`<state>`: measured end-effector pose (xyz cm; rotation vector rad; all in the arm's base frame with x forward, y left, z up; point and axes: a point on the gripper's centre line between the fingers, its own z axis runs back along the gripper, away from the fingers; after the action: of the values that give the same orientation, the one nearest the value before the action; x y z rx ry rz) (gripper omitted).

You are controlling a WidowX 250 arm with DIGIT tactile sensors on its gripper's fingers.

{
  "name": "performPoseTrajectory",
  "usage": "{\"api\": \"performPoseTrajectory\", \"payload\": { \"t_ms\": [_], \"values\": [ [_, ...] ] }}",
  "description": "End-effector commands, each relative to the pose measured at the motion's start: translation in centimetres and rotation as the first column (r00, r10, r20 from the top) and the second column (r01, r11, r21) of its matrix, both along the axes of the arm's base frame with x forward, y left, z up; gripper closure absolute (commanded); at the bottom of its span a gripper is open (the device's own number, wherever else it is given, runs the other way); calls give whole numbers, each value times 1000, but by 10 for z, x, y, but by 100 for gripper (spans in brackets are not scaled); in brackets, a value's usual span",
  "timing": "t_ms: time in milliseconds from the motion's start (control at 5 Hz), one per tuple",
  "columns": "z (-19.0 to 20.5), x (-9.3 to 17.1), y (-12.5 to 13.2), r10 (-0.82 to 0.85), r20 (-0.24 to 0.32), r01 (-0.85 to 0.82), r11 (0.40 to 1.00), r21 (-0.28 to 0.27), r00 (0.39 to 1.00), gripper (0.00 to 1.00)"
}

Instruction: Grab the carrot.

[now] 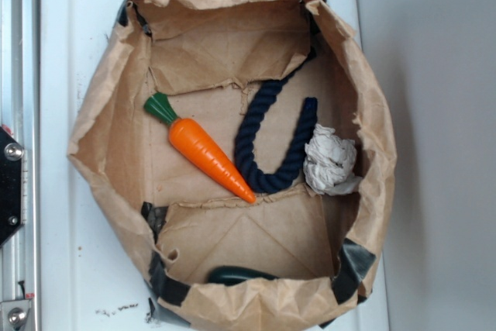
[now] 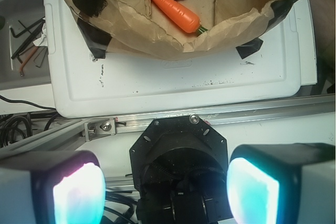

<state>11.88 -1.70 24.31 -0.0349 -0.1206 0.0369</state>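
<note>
The carrot point(image 1: 204, 153) lies in the brown paper bag point(image 1: 108, 106), just beside the navy rope point(image 1: 267, 153), tip touching it. The gripper point(image 2: 165, 187) hovers outside the bag — fingers point(image 2: 76, 192) apart, empty. Approach step: next, likely reach in and straddle the carrot's body.

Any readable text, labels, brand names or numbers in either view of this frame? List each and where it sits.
None readable.
Carrot, rope, paper ball, paper bag: no print.
White tray: only dark scuff marks, no letters.
Pincer: no markings visible.
</note>
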Motion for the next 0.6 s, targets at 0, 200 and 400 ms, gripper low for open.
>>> {"api": "performPoseTrajectory", "payload": {
  "t_ms": [0,200,400],
  "values": [
    [0,0,0,0,0,0,1000,0,1000,0],
    [-6,40,11,-179,26,179,984,1,984,0],
    [-23,73,22,-301,8,301,953,40,954,0]
  ]
}}
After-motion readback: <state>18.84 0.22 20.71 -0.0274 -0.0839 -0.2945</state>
